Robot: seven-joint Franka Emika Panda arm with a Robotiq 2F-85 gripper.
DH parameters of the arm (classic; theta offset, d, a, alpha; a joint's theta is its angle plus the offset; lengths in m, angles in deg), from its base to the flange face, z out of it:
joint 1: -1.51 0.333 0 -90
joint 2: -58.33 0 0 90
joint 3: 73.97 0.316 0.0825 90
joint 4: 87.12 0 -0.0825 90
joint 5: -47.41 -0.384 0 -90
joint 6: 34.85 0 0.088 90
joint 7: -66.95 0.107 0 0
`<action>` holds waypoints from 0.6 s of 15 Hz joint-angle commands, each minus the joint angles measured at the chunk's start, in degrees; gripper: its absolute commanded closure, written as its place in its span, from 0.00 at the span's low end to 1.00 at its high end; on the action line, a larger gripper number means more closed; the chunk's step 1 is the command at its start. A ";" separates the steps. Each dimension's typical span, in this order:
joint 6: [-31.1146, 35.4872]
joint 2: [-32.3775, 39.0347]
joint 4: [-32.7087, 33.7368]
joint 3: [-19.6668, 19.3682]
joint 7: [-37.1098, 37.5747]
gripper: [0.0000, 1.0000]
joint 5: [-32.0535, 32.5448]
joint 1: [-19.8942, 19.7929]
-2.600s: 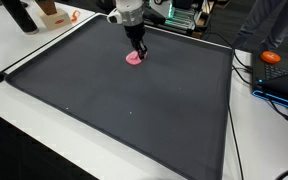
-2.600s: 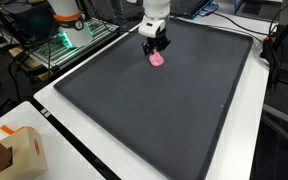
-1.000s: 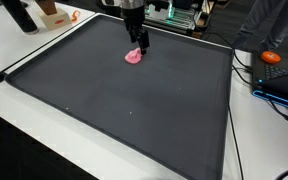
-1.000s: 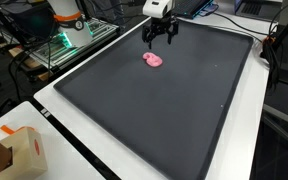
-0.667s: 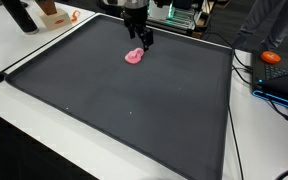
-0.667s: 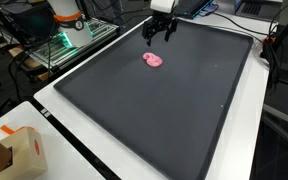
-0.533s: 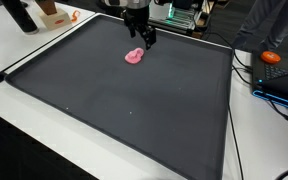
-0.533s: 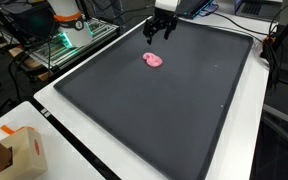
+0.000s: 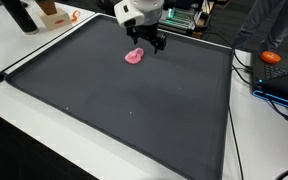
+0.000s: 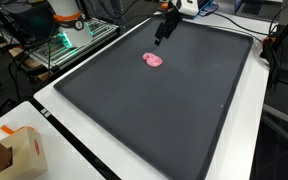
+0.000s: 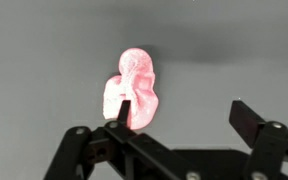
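A large dark mat (image 9: 134,110) is spread over a white table (image 9: 29,50), with lab equipment crowded along the far edge. Above the far part of the mat the claw (image 9: 151,41) is held in the air, its 2 fingers spread wide and nothing gripped between them. A crumpled pink thing (image 9: 135,56) lies flat on the mat, below the claw and slightly nearer and to its left, clear of both fingers. In the wrist view the pink thing (image 11: 134,88) is seen past the tip of 1 finger (image 11: 122,108), not centred in the gap. In an exterior view the claw (image 10: 162,33) is tilted. Compared with 2.6 s earlier, when the claw was lowered onto the pink thing, the claw has been raised and carried toward the far edge; the pink thing has been left in the same spot. Further out, an orange object (image 9: 272,57) rests at the right.
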 commanded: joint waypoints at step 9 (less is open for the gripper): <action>-8.93 11.50 11.82 0.54 -16.25 0.00 10.49 3.09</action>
